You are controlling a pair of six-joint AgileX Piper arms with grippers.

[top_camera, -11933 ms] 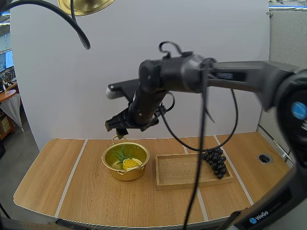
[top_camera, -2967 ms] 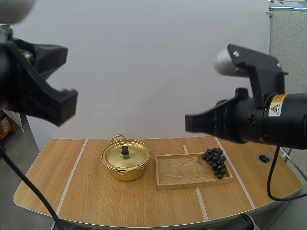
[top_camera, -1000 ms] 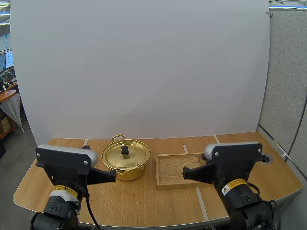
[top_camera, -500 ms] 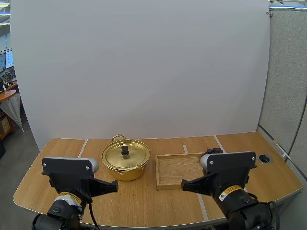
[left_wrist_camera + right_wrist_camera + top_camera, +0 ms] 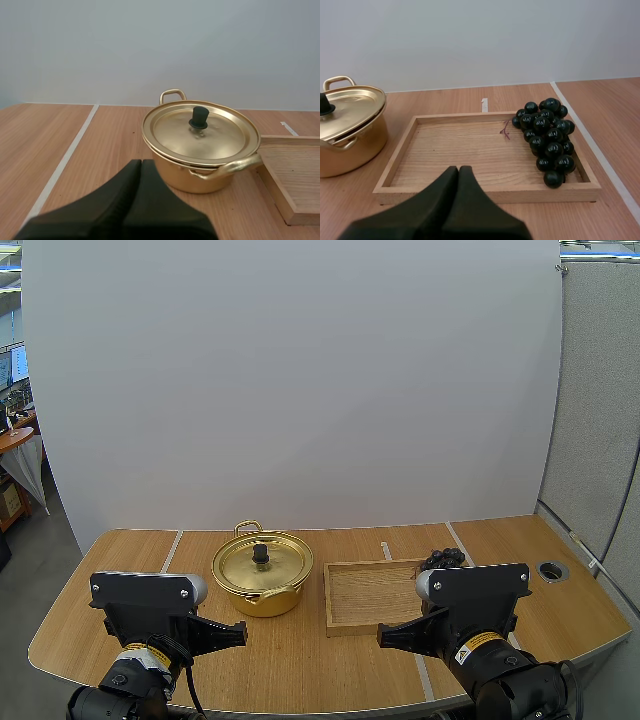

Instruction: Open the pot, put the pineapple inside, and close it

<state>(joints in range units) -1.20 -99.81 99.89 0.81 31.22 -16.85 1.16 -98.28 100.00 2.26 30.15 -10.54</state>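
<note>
Left gripper [image 5: 141,163] and right gripper [image 5: 458,169] each have their fingers pressed together on nothing, low over the table's [image 5: 300,660] near edge. The left wrist view faces the pot [image 5: 180,177], lid [image 5: 200,135] on and inside hidden, just left of the tray [image 5: 485,192]. The right wrist view shows the grapes [image 5: 547,135] whole in the tray's right end, while in the high view the right arm covers most of them.

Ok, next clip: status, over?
Left jaws, right jaws shut, empty. Round gold metal pot closed, gold black-knobbed lid on. Bunch of black grapes in flat wooden tray beside pot, not in the way.
</note>
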